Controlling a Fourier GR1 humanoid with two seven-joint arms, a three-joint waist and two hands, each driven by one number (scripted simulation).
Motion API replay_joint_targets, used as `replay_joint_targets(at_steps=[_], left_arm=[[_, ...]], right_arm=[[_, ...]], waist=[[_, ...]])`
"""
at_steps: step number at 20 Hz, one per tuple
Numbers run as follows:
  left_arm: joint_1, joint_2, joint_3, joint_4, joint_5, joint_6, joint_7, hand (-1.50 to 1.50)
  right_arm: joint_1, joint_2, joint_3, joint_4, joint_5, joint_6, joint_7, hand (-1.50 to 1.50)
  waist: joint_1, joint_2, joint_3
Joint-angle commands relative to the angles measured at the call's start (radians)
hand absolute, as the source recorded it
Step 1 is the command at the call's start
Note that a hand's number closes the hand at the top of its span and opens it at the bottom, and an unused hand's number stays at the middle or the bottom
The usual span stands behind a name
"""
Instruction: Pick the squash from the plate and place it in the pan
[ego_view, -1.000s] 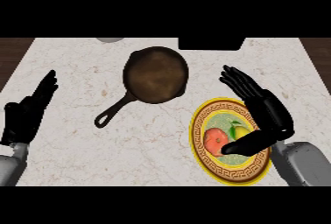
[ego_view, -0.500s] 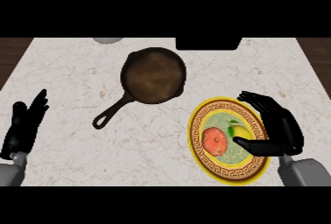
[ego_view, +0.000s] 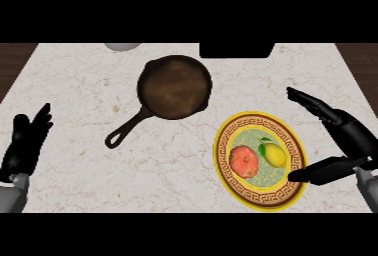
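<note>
Head view: the squash (ego_view: 275, 155), small and orange-red, is sitting on the plate (ego_view: 260, 201) right beside a yellow lemon, both near the plate's middle. The right robot hand (ego_view: 345, 145) hangs just off the plate's right rim, fingers spread straight and thumb reaching toward the rim, gripping nothing. The dark pan (ego_view: 174, 87) lies up-left on the counter (ego_view: 88, 90), handle pointing down-left. The left robot hand (ego_view: 26, 145) rests open at the left edge.

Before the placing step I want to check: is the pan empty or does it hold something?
Empty. The pan shows only its bare brown bottom; the squash lies on the plate.
</note>
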Motion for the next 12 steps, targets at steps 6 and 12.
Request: replay_joint_targets(at_steps=[6, 12], left_arm=[[0.008, -0.032, -0.018, 0.0, -0.035, 0.018, -0.007, 0.0], [0.002, -0.038, -0.015, 0.002, -0.053, -0.001, -0.018, 0.0]], right_arm=[[-0.206, -0.185, 0.138, -0.18, 0.217, 0.108, 0.448, -1.5], [-0.292, -0.09, 0.304, -0.226, 0.372, 0.177, 0.682, -1.5]], waist=[[0.017, 0.001, -0.001], [0.019, 0.005, 0.001]])
